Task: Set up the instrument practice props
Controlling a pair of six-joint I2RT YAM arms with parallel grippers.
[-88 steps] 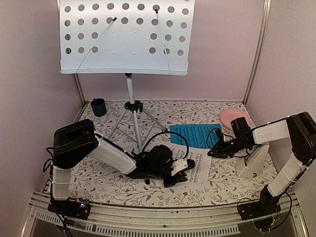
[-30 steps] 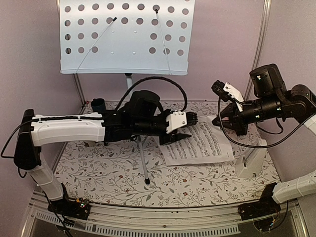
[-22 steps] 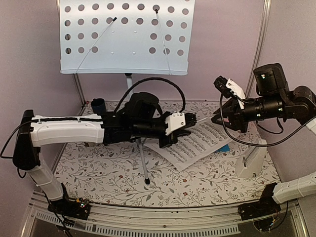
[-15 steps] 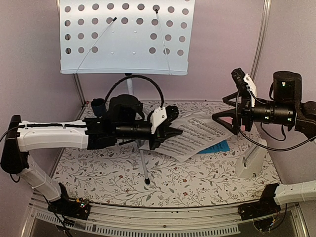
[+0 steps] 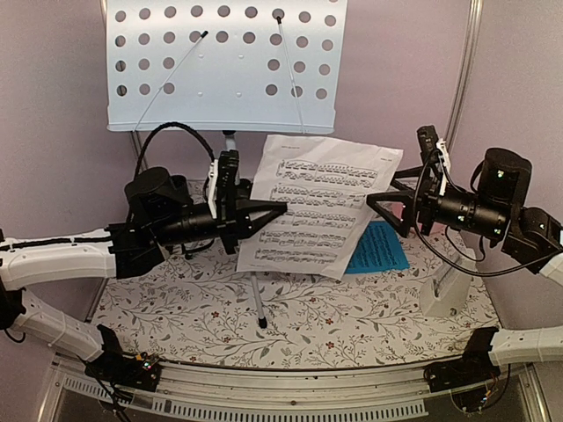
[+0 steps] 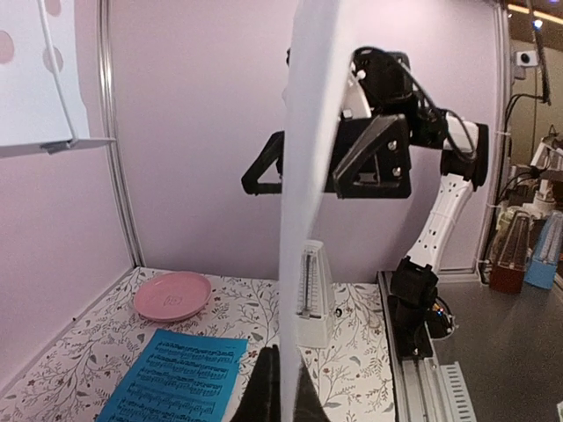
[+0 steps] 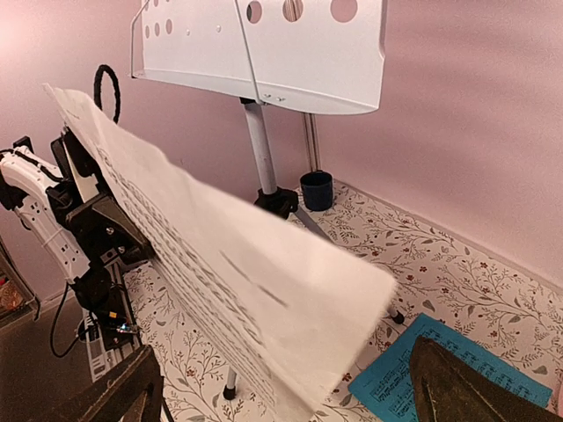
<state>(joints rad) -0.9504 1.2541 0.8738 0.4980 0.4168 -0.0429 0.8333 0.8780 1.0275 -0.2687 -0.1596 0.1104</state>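
With the left end effector (image 5: 278, 209) clamped on the white music sheet (image 5: 321, 211) and the right end effector (image 5: 375, 200) spread astride it, the sheet should rise level onto the stand tray (image 5: 220, 105).

A counter (image 5: 193, 325) covered in a floral pattern is shown. The tripod legs of the music stand (image 5: 232, 167) are planted on it left of centre. A blue music sheet (image 5: 378, 251) is laid flat right of centre. A white metronome (image 5: 447, 290) is stood upright near the right edge. A pink plate (image 6: 172, 295) is set at the far right and a dark cup (image 7: 317, 190) at the far left.
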